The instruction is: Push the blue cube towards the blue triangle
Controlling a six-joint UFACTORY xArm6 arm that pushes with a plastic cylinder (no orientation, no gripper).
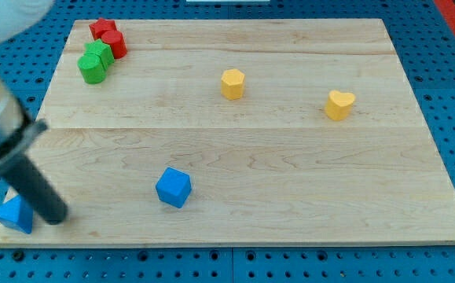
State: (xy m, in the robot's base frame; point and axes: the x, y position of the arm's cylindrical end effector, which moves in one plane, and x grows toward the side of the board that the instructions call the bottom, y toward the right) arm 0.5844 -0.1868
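**Inspector:** Where is the blue cube [173, 187]?

**Operator:** On the board [290, 157], lower left of centre, sitting flat and alone. It is turned on the surface so one vertical edge faces the view's bottom — a corner toward the camera, not a face. Being a cube, it shows no long axis.

**Inspector:** And the blue triangle [14, 214]?

**Operator:** At the board's bottom-left corner, right at the edge, well apart from the cube and to the view's left of it, slightly lower. Its apex points to the view's left.

**Inspector:** The rod?

**Operator:** It slants down from the view's upper left. My tip [56, 216] rests just to the right of the triangle, between it and the cube but much closer to the triangle. Whether it touches the triangle, I cannot tell. It is clear of the cube.

**Inspector:** Is anything held?

**Operator:** No — a bare rod, nothing grasped.

**Inspector:** Other items?

**Operator:** Two red blocks [108, 37] pressed together in the top-left corner, two green blocks [95, 63] pressed together just below them. A yellow hexagon-like block [233, 83] above centre; a yellow heart [339, 104] to its right, well apart.
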